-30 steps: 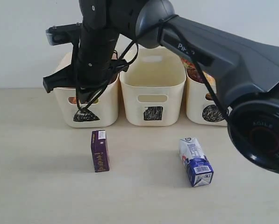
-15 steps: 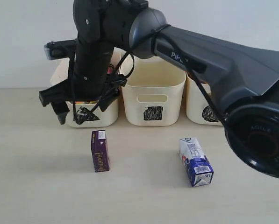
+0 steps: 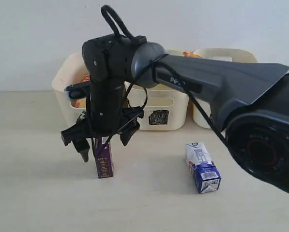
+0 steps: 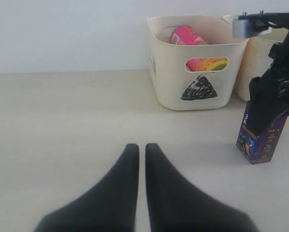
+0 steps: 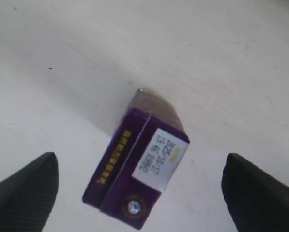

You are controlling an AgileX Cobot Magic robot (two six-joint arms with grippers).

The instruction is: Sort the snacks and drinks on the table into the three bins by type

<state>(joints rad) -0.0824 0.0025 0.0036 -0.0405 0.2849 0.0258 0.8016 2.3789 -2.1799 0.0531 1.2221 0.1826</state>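
Note:
A dark purple carton [image 3: 104, 163] stands upright on the table [image 3: 38, 193]. My right gripper [image 3: 104, 145] hangs open just above it, one finger on each side and neither touching. In the right wrist view the carton [image 5: 144, 159] lies between the wide-apart fingertips [image 5: 25, 188]. A white and blue carton [image 3: 202, 167] lies on its side further right. The three bins stand at the back: triangle [image 4: 192, 72], square [image 3: 159, 104] and a third [image 3: 221, 53]. A pink chip tube [image 4: 185, 36] lies in the triangle bin. My left gripper [image 4: 142, 147] is shut and empty, well up over bare table.
My right arm [image 3: 217, 87] stretches across the middle and right bins and hides much of them. Something orange [image 3: 190, 54] shows at the rim of the right bin. Bare table lies in front of both cartons.
My right gripper has come forward and down from over the triangle bin to the purple carton, and its jaws have opened. The left gripper and both cartons have not moved.

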